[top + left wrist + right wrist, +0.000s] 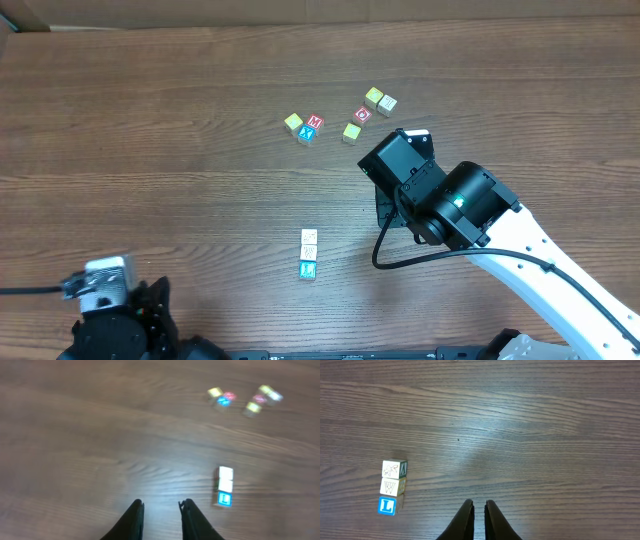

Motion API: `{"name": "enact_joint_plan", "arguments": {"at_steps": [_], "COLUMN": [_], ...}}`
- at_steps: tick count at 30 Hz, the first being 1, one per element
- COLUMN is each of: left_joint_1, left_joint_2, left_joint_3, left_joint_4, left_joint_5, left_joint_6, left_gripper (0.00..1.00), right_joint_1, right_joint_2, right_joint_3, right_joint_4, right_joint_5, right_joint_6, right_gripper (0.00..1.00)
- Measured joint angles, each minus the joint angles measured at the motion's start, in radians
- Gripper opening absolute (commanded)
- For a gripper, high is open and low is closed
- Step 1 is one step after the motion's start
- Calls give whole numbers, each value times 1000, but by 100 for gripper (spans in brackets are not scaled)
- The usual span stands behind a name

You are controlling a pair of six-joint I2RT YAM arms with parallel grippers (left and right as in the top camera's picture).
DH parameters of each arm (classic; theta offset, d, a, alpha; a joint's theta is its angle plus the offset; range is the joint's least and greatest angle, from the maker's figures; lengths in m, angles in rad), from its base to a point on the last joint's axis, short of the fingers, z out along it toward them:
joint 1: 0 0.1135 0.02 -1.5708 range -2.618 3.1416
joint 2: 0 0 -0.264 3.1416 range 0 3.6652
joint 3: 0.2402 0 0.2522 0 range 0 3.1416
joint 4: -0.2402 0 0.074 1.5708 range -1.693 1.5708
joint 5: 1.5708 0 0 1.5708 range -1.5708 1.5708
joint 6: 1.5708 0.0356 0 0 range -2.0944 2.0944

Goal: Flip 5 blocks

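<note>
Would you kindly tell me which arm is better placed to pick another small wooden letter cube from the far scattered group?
Right. The right arm hovers beside the scattered small wooden letter cubes, jaws empty; the left arm sits far off at the near edge.

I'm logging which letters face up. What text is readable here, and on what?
"L": blue-faced block, end of the row of three.
"W": cream block, middle of that row.
"M": red block, far cluster.
Only a drawing, no clear letter: third row block.
Too small to read: other cluster blocks.
</note>
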Motion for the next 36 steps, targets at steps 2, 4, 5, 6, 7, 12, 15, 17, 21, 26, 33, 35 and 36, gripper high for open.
{"name": "enact_joint_plan", "arguments": {"at_steps": [2,4,5,6,7,12,15,17,21,26,33,35,36], "left_joint_1": [0,0,0,0,0,0,0,0,0,0,0,0,0], "left_joint_2": [0,0,0,0,0,0,0,0,0,0,0,0,0], "left_joint_3": [0,0,0,0,0,0,0,0,0,0,0,0,0], "left_joint_4": [27,44,48,49,51,51,51,51,45,34,32,32,32], "left_joint_5": [20,23,19,13,7,-32,-43,-45,-48,-49,-49,-49,-50], "left_joint_6": [70,129,151,172,188,228,230,231,233,233,233,233,233], "left_gripper": [21,21,27,34,40,100,100,100,100,100,100,100,100], "right_joint_1": [0,0,0,0,0,0,0,0,0,0,0,0,0], "right_joint_2": [0,0,0,0,0,0,0,0,0,0,0,0,0], "right_joint_3": [0,0,0,0,0,0,0,0,0,0,0,0,0], "right_joint_4": [2,5,5,5,7,17,36,43,42,42,48,48,49], "right_joint_5": [0,0,0,0,0,2,2,2,2,3,3,2,2], "right_joint_6": [6,11,14,18,26,32,43,53,63,74,74,74,75], "right_gripper": [11,12,17,23,28,41,43,48,56,66,91,95,96]}}
